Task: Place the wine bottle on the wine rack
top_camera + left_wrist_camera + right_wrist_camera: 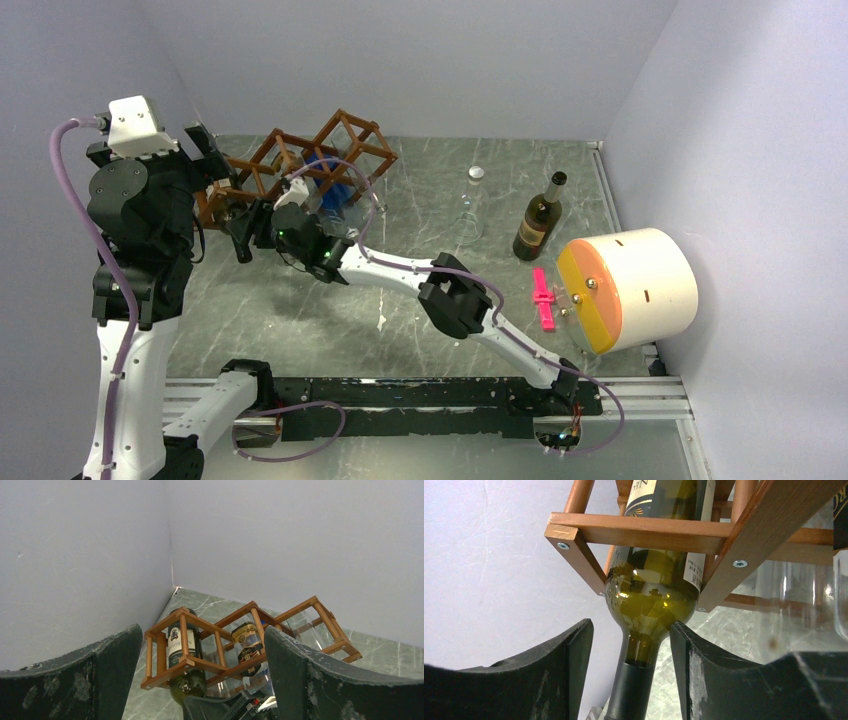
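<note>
From its base at the near edge of the tabletop (pixel 330 325), the right arm reached diagonally toward the far left corner. This brought the right pincer (pixel 630 627) in line with the neck of the green wine bottle (pixel 651 595). Its two fingers (pixel 574 675) stood apart on either side of the neck with a gap visible on each side, so the pincer was open and gripped nothing. The right-hand finger sat very close to the bottle's shoulder, and I could not tell whether it touched.

The bottle lay on its side with its body inside the end cell of the wine rack (pixel 639 531). The wooden bars carried its weight, and the neck stuck out toward the arm. That is probably why the fingers could stand off: the rack seemed to be holding the bottle, and the placing looked nearly done. A straight pull-back along the neck would likely be safest, since a sideways move could catch the shoulder and drag the bottle out.

The left pincer (pixel 202 630) hung above the rack's left end with its fingers wide and empty, seemingly only looking on. A dark-labelled bottle (pixel 246 647) lay in the neighbouring cell. The rack stood near the far left corner of the tabletop. Well apart, toward the far right corner, another wine bottle (pixel 538 218) stood upright.
</note>
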{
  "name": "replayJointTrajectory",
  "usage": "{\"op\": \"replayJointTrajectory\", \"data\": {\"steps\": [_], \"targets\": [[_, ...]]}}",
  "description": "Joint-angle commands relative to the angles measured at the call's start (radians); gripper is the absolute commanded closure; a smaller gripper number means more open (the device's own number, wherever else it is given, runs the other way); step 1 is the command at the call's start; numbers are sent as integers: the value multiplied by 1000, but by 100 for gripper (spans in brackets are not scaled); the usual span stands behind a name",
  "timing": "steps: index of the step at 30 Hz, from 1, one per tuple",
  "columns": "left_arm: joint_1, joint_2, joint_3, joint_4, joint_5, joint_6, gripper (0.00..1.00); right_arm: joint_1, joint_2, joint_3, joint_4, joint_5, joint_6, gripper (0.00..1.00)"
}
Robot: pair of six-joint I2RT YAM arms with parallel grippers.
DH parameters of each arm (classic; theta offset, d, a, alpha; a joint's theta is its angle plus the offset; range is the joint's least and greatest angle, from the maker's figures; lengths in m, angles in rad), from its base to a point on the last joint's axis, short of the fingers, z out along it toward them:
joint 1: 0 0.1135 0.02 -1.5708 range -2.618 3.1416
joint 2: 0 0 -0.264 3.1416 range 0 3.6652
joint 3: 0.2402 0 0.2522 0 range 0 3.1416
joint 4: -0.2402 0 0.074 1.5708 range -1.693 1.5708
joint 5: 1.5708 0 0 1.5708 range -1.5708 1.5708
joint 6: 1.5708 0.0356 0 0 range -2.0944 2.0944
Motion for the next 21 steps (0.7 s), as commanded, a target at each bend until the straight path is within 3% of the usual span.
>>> {"op": "replayJointTrajectory", "data": {"steps": [1,13,21], "targets": [[10,-7,33,-18,11,15,5,2,-26,-40,79,28,-33,37],[10,-1,92,-36,111,-19,5,1,-255,-210,74,-49,-186,34],[10,3,128,-100,254,-34,5,-27,-517,-501,62,-73,-316,35]]}}
